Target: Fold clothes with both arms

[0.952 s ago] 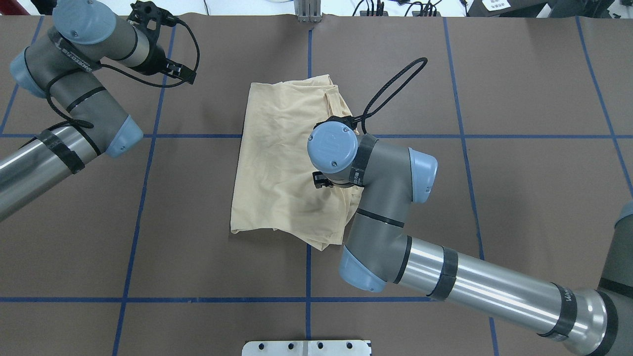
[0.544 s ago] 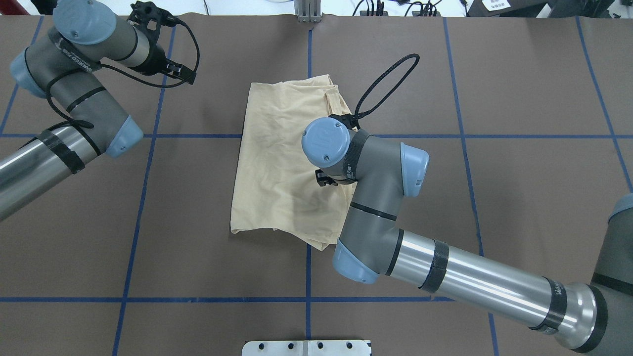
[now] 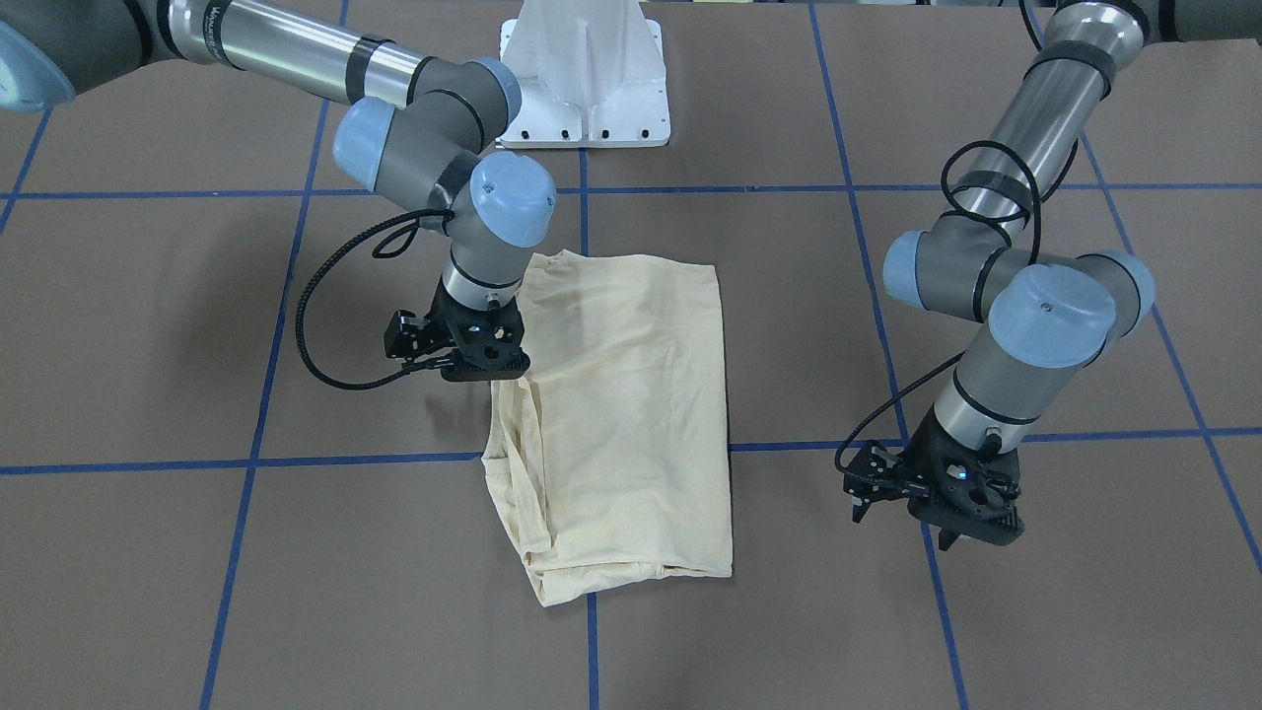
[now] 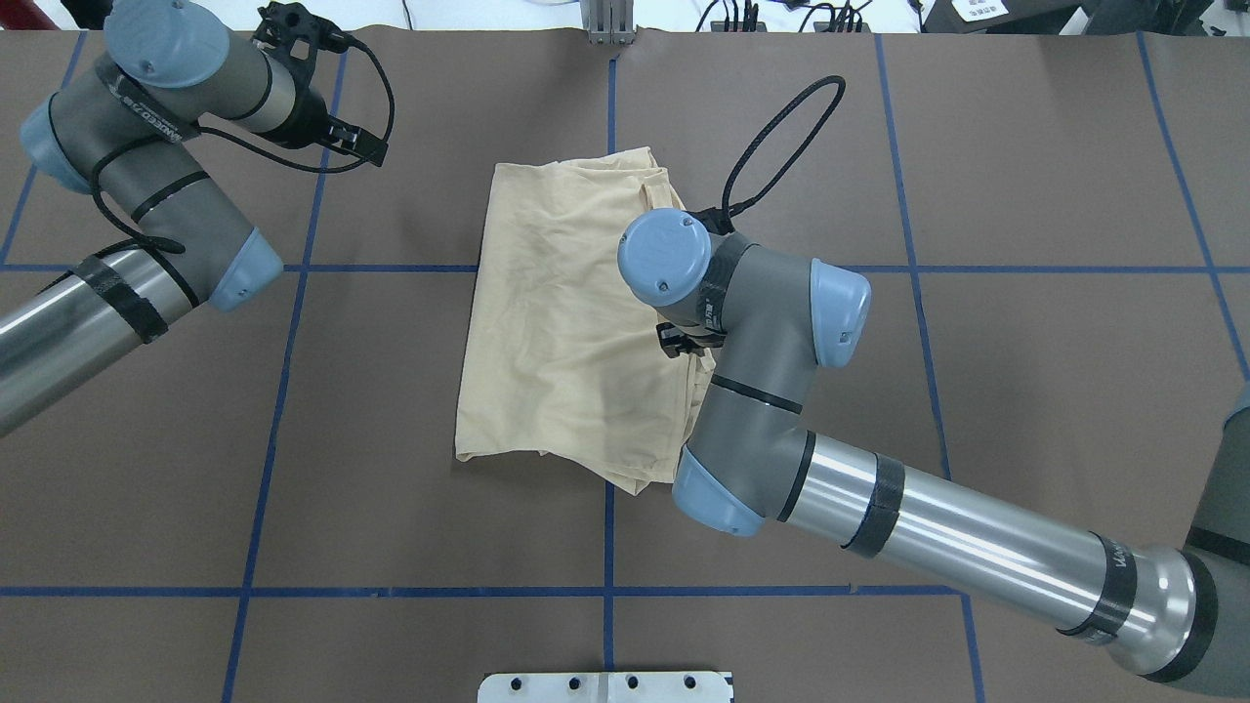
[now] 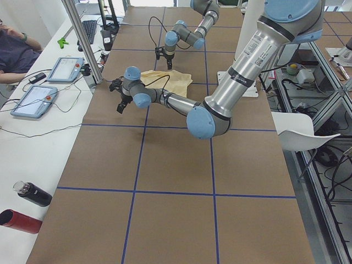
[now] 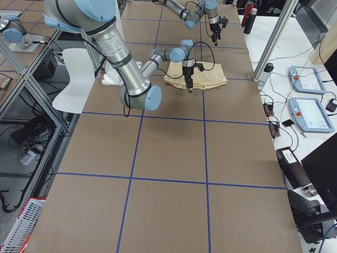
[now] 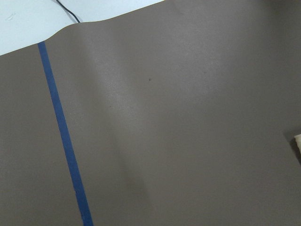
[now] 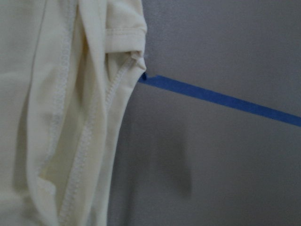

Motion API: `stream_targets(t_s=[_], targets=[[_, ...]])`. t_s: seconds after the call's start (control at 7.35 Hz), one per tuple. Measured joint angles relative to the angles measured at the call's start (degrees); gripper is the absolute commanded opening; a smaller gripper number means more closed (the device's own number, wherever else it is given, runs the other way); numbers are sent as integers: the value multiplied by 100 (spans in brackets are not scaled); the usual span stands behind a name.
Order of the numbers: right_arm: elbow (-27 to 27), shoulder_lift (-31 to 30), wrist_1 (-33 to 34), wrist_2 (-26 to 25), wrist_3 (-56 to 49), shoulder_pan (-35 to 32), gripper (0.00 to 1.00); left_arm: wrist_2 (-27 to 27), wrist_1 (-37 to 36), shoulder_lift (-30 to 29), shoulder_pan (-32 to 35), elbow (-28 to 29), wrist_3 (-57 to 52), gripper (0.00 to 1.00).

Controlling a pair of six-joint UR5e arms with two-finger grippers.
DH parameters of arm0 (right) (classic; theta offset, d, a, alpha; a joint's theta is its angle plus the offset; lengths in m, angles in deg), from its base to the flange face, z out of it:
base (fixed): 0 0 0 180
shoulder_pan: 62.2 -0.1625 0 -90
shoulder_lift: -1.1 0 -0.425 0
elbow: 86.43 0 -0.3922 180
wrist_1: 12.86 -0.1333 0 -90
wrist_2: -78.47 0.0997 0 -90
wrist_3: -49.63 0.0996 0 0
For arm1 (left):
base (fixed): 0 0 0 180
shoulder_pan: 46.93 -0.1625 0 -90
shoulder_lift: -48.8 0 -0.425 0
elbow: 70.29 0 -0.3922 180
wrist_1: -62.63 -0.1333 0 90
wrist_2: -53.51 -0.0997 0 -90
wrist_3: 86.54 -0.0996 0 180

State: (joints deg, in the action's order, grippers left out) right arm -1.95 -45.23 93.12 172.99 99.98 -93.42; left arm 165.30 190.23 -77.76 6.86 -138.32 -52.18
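With both grippers' jaws open, the right gripper (image 3: pixel 481 367) hangs over the T-shirt's (image 3: pixel 626 414) layered side edge, and the left gripper (image 3: pixel 961 532) hangs well clear of the T-shirt's opposite side. Folded, the T-shirt lies flat on the table (image 3: pixel 177 316).

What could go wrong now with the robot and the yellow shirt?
1. The right claw is at the edge of the shirt, where loose layers bunch up. It might catch only some of them and spoil the fold.
2. The left claw is off the shirt, over bare table. If only one side pulls, the whole shirt could slide instead of folding.
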Motion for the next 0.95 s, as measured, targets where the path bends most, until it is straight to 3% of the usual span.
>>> stream_targets(t_s=[0.41,0.68,0.95], targets=[[-43,33,-667,17,158,-185,99,0,5,0,0,0,0,100],[-707,427,-1372,22,683,-198,99,0,9,0,0,0,0,100],[-1202,721,-1566,41,849,-167,99,0,10,0,0,0,6,100]])
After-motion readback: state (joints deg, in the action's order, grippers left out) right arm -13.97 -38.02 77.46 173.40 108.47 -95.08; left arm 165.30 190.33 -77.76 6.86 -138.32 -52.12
